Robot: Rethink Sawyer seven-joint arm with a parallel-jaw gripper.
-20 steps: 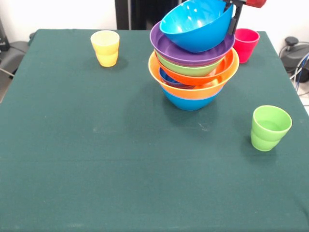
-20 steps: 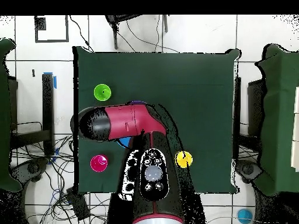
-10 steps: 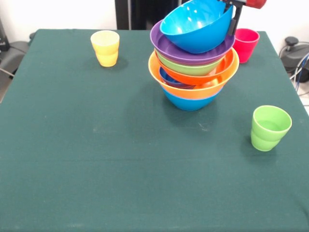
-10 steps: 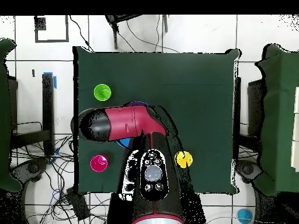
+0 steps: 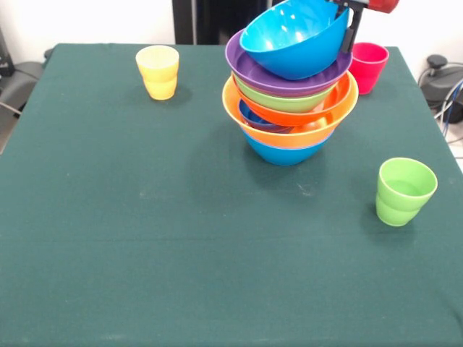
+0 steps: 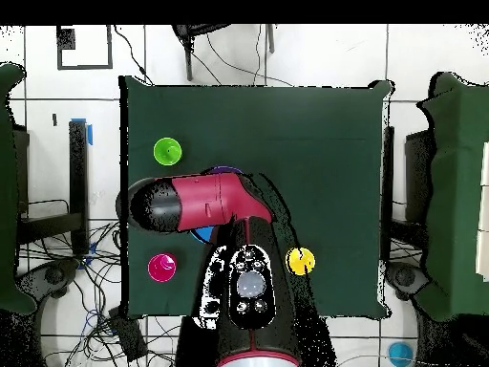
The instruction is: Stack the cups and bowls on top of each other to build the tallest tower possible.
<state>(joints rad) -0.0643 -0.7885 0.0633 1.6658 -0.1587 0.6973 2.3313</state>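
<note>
The tower (image 5: 289, 108) stands at the table's far middle, with a blue bowl (image 5: 282, 153) lowest. Above it come a yellow-orange bowl (image 5: 289, 137), an orange-red bowl (image 5: 333, 101), a lime green bowl (image 5: 268, 101) and a wide purple bowl (image 5: 246, 69). A tilted blue bowl (image 5: 293, 43) lies on top. My gripper (image 5: 350, 18) is shut on that bowl's far right rim. One black finger (image 5: 352, 32) shows outside the bowl. A yellow cup (image 5: 158, 71), a red-pink cup (image 5: 369, 65) and a light green cup (image 5: 404, 191) stand apart. In the overhead view my arm (image 6: 196, 203) hides most of the tower.
The dark green tablecloth (image 5: 145, 238) covers the table. In the overhead view the green cup (image 6: 167, 150), the red-pink cup (image 6: 161, 267) and the yellow cup (image 6: 300, 259) stand around my arm. Cables lie on the floor by the table's edges.
</note>
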